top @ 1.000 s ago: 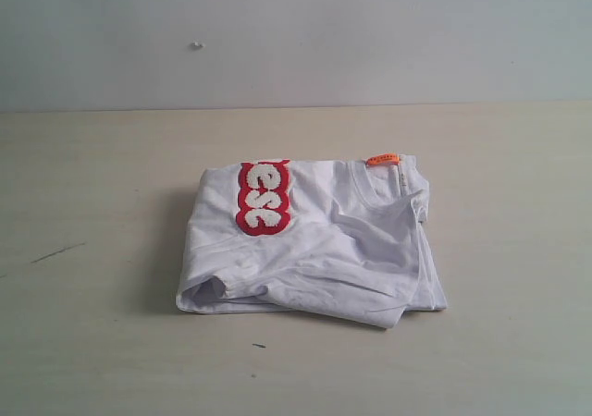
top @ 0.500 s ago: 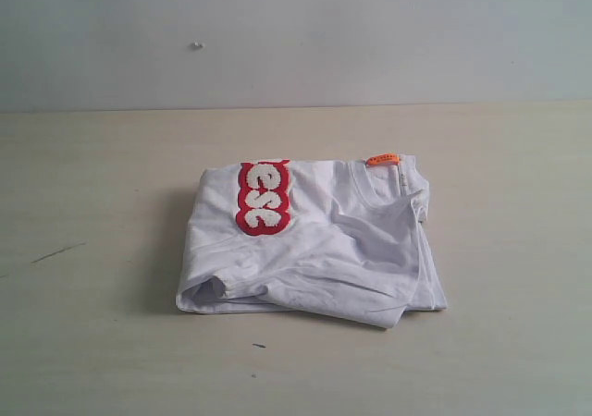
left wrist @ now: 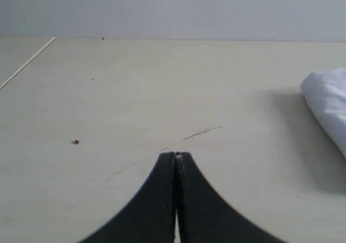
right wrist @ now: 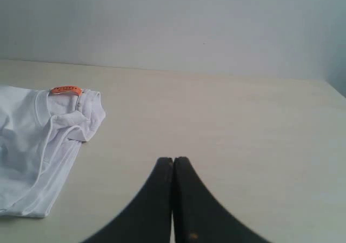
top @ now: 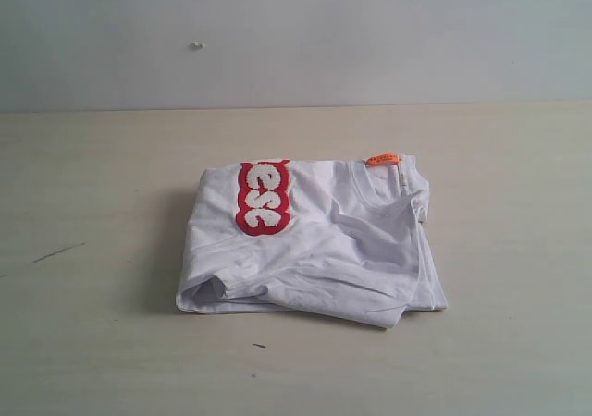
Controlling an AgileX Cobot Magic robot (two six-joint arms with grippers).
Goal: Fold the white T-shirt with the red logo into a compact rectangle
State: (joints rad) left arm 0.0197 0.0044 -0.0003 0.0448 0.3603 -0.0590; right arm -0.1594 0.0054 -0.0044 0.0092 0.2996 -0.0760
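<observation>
Nearest the cameras, the left black two-fingered tool (left wrist: 175,155) and the right black two-fingered tool (right wrist: 173,159) each hang over bare surface with fingers pressed together, gripping nothing and well apart from the cloth. That fits a fold judged all but done. The white cotton T-shirt (top: 314,250) lies at the middle of the pale wooden surface (top: 92,342) as a rough rectangle. Its near edge is uneven, with a puffed open roll at 7 o'clock and a flap jutting at 5 o'clock, which probably want a tuck. Farther back, the fuzzy red logo with white letters (top: 263,197) sits at 11 o'clock and the small orange neck tag (top: 382,159) at 1 o'clock. Open room lies at 9, 3 and 6 o'clock, and at 12 o'clock up to the grey wall (top: 296,37).
</observation>
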